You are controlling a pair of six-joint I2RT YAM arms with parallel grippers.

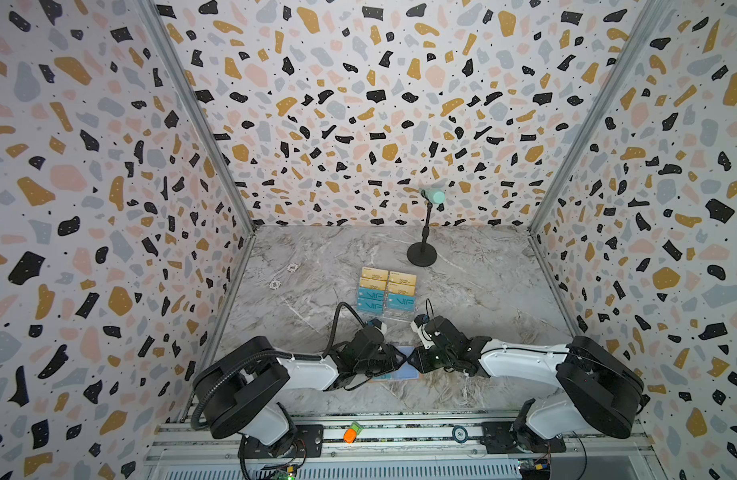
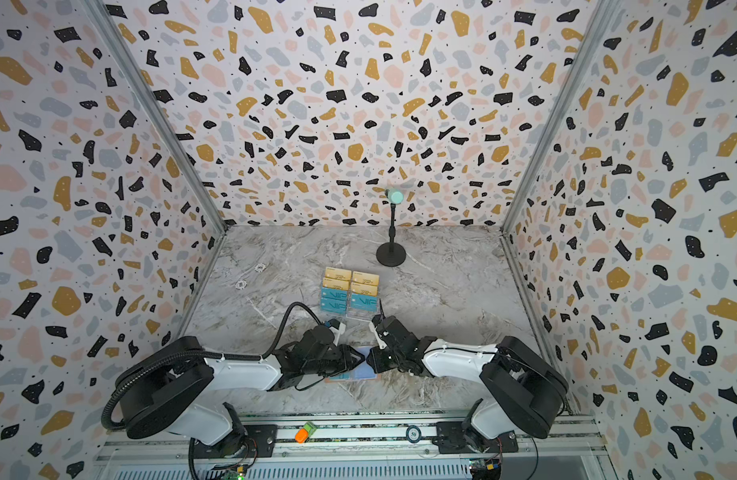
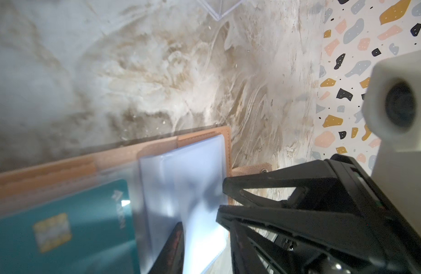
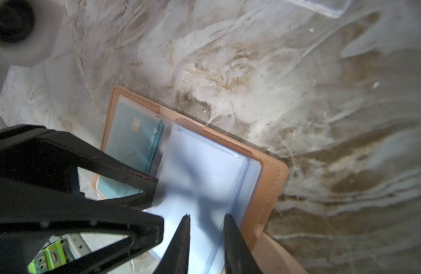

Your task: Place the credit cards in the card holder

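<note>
The card holder (image 1: 404, 374) (image 2: 360, 375) lies open on the marble near the front, mostly hidden under both grippers in both top views. Its tan cover (image 3: 227, 142) (image 4: 271, 185) frames clear sleeves. One teal credit card (image 3: 62, 225) (image 4: 133, 140) sits in a sleeve. More credit cards (image 1: 387, 293) (image 2: 350, 291), gold and teal, stand behind it. My left gripper (image 1: 398, 358) (image 2: 360, 357) (image 3: 204, 234) has its jaws part-way apart astride a lifted clear sleeve. My right gripper (image 1: 413, 361) (image 2: 368, 360) (image 4: 207, 219) hovers open over the sleeves, tip to tip with the left.
A clear acrylic rack (image 1: 393, 316) (image 3: 216, 9) (image 4: 323, 7) holds the loose cards. A black stand (image 1: 422, 249) (image 2: 391, 253) with a mint head rises at the back. Two small white rings (image 1: 292, 267) lie to the left. On the front rail sit an orange-green toy (image 1: 351, 432) and a chip (image 1: 460, 434).
</note>
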